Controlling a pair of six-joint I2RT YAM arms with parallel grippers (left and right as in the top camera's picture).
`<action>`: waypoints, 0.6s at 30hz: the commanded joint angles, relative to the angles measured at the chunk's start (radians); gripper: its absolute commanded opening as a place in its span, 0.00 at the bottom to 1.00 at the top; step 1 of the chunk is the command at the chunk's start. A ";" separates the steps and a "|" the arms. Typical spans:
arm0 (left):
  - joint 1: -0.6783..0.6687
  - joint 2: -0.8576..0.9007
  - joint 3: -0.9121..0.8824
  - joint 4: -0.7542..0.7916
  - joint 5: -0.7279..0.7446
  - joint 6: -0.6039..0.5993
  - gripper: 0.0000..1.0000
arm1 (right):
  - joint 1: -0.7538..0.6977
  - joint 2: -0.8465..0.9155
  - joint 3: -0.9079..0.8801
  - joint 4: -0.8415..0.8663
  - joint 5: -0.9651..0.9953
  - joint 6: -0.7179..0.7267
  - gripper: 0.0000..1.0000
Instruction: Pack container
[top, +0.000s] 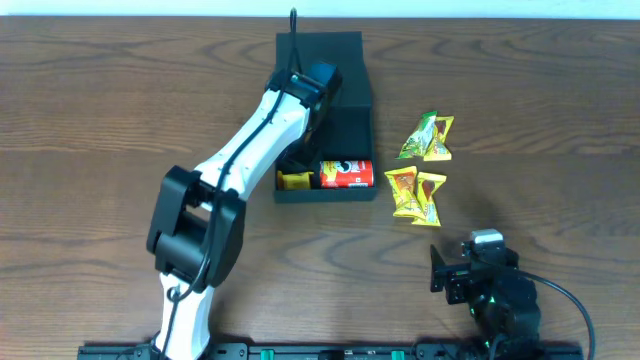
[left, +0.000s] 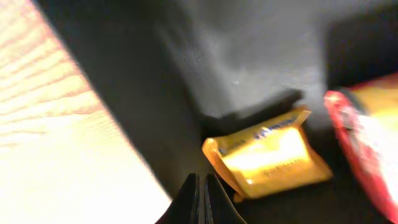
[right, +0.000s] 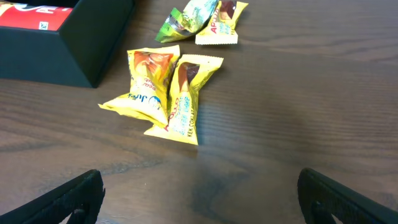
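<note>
- The container (top: 372, 125) sits on the wooden table (top: 100, 120) toward 12 o'clock from the table's middle in the overhead view. Its flap lid is open at the 12 o'clock side.
- Inside the container, along the 6 o'clock wall, a red snack can (top: 346, 174) lies on its side. A small yellow packet (top: 294, 180) lies just beside it at 9 o'clock.
- The left arm (top: 250, 140) reaches from 7 o'clock up and into the container, its wrist above the box's 9 o'clock half.
- The left gripper (left: 200, 199) has its two fingers pressed together with nothing between them. In its own blurred camera the tips hang well above the box's floor, near the yellow packet, which lies at 2 o'clock from them. I cannot tell whether they touch it.
- Outside, at 3 o'clock from the container, two yellow cake packets (top: 416, 194) lie touching side by side, close to the box's corner.
- At 12 o'clock from that pair, a green packet (top: 420, 135) and another yellow packet (top: 440, 138) lie against each other, apart from the pair.
- The right gripper (right: 199, 180) stands spread wide and empty, low over bare table at 5 o'clock from the container.
- In the right wrist view the pair of yellow packets lies at 11 o'clock from the spread fingers, well clear of them.
</note>
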 joint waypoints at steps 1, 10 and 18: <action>-0.030 -0.069 -0.002 0.005 0.085 0.006 0.06 | -0.008 -0.005 -0.012 -0.002 0.003 0.011 0.99; -0.002 -0.341 0.032 0.024 0.055 0.021 0.06 | -0.008 -0.005 -0.012 -0.002 0.004 0.011 0.99; 0.115 -0.589 0.032 0.000 0.060 0.020 0.06 | -0.008 -0.005 -0.012 -0.002 0.004 0.011 0.99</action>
